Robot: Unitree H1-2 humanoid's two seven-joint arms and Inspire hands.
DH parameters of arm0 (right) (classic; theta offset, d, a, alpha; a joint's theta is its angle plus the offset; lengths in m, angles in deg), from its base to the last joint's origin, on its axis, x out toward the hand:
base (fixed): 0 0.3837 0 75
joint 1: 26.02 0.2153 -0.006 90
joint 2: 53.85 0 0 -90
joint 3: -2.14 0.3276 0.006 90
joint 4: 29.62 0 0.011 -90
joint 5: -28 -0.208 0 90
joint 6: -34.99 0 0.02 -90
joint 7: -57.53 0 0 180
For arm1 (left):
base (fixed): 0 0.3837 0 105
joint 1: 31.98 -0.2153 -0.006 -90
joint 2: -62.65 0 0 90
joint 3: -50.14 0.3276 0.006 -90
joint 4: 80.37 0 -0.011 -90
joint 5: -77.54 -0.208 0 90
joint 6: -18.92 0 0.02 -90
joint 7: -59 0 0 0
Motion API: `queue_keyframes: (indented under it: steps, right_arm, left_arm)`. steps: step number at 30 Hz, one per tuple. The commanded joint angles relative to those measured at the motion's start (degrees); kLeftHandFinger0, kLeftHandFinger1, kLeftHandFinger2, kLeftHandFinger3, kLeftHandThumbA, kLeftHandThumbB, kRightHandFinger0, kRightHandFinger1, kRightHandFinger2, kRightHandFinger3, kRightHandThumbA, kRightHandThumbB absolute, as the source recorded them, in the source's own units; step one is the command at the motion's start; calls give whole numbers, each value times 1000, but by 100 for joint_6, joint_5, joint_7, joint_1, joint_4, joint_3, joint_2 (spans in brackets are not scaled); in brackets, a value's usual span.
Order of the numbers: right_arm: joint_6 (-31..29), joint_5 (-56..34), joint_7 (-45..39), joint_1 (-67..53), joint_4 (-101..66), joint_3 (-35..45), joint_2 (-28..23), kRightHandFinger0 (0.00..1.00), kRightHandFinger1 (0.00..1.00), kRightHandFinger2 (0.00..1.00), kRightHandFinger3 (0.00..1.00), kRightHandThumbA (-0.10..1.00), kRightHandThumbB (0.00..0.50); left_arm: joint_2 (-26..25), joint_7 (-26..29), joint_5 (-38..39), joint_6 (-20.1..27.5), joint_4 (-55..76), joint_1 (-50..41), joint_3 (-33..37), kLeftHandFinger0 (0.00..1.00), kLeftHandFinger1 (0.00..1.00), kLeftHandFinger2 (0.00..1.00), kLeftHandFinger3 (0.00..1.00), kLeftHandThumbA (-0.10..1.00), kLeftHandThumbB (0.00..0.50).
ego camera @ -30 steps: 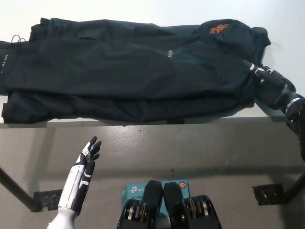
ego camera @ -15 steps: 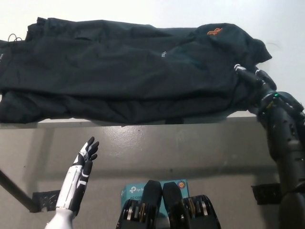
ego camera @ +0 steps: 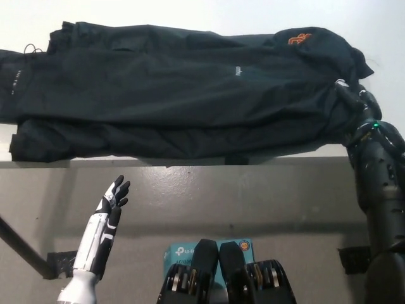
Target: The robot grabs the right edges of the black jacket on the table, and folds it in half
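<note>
Fold not started: one black jacket (ego camera: 183, 88) lay spread flat across the table (ego camera: 190, 12), right edge unlifted. Right hand (ego camera: 357, 104) was at that edge, touching fabric; grip state couldn't be told. Left hand (ego camera: 114, 199) idled well below the jacket, fingers apart, holding nothing. One box (ego camera: 190, 250) sat on the floor.

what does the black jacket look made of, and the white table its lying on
The black jacket looks like thin synthetic shell fabric, perhaps nylon or polyester: it lies in soft creases with a faint sheen, and carries an orange logo. The white table looks hard, smooth and matte, possibly laminate or painted board; its core cannot be told. The black right hand is at the jacket's right edge.
</note>
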Motion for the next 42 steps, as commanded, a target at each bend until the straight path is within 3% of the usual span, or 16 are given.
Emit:
queue_keyframes:
  steps: [1, 4, 12, 14, 20, 23, 26, 27, 28, 30, 31, 34, 37, 38, 39, 42]
  right_arm:
    - [-476, -82, 86, 508, -202, 186, -307, 0, 424, 879, 1000, -100, 79]
    - [-401, -91, 130, 582, -352, 278, -415, 0, 373, 805, 1000, -100, 72]
    - [-333, -158, 25, 639, -419, 426, -658, 0, 348, 806, 1000, -100, 53]
    - [-253, -147, 79, 735, -633, 472, -923, 0, 275, 809, 1000, -100, 42]
    - [-163, -177, 67, 948, -656, 483, -1130, 0, 274, 764, 1000, -100, 46]
    - [-91, -118, -3, 1109, -976, 359, -1221, 0, 351, 802, 906, -100, 84]
    - [-75, -118, 2, 1104, -997, 361, -1217, 0, 357, 801, 904, -100, 86]
    - [155, 38, -49, 1188, -1386, 130, -1249, 0, 396, 905, 961, -100, 83]
    - [164, 33, -44, 1184, -1397, 125, -1249, 0, 399, 916, 967, -100, 83]
    - [264, 78, -64, 1374, -1674, -73, -1143, 0, 355, 846, 1000, -100, 106]
    - [222, 174, -106, 1449, -1685, -211, -1133, 0, 352, 826, 913, -100, 115]
    - [155, 408, -301, 1741, -1682, -674, -1138, 0, 336, 757, 796, -100, 104]
    - [218, 694, -293, 2066, -1667, -1124, -1078, 0, 331, 788, 765, -100, 124]
    - [230, 747, -303, 2100, -1663, -1218, -1087, 0, 313, 574, 754, -100, 125]
    - [169, 952, -471, 2156, -1662, -1516, -1111, 0, 356, 541, 764, -100, 118]
    - [276, 1085, -619, 2318, -1740, -1928, -998, 69, 543, 838, 843, -100, 148]
  left_arm:
    - [-73, -8, 139, 240, 59, 80, -42, 1000, 1000, 1000, 1000, 1000, 291]
    - [-73, 14, 100, 237, 77, 70, -47, 1000, 1000, 1000, 1000, 998, 286]
    - [-82, 6, 45, 213, 111, 56, -23, 1000, 1000, 1000, 1000, 1000, 280]
    - [-85, -11, 39, 227, 118, 62, -1, 1000, 1000, 1000, 1000, 1000, 285]
    - [-96, -29, 55, 201, 123, 90, 3, 1000, 1000, 1000, 1000, 1000, 282]
    - [-109, -51, 74, 198, 140, 40, 8, 1000, 1000, 1000, 1000, 1000, 296]
    - [-109, -51, 75, 198, 140, 40, 8, 1000, 1000, 1000, 1000, 1000, 296]
    - [-87, -45, 54, 253, 238, -96, 30, 1000, 1000, 1000, 1000, 1000, 277]
    - [-87, -45, 54, 252, 239, -96, 30, 1000, 1000, 1000, 1000, 1000, 276]
    - [-96, -58, 56, 224, 360, -252, 32, 1000, 1000, 1000, 1000, 1000, 284]
    - [-98, -54, 56, 201, 382, -274, 23, 1000, 1000, 1000, 1000, 1000, 296]
    - [-92, -49, 75, 141, 415, -245, 1, 1000, 1000, 1000, 1000, 1000, 310]
    - [-89, -60, 124, 96, 444, -243, -15, 1000, 1000, 1000, 1000, 1000, 309]
    - [-84, -56, 125, 106, 442, -247, -15, 1000, 1000, 1000, 1000, 1000, 307]
    - [-97, -58, 118, 145, 415, -246, -14, 1000, 1000, 1000, 1000, 1000, 309]
    - [-118, -70, 119, 159, 409, -201, -10, 1000, 1000, 1000, 1000, 1000, 302]
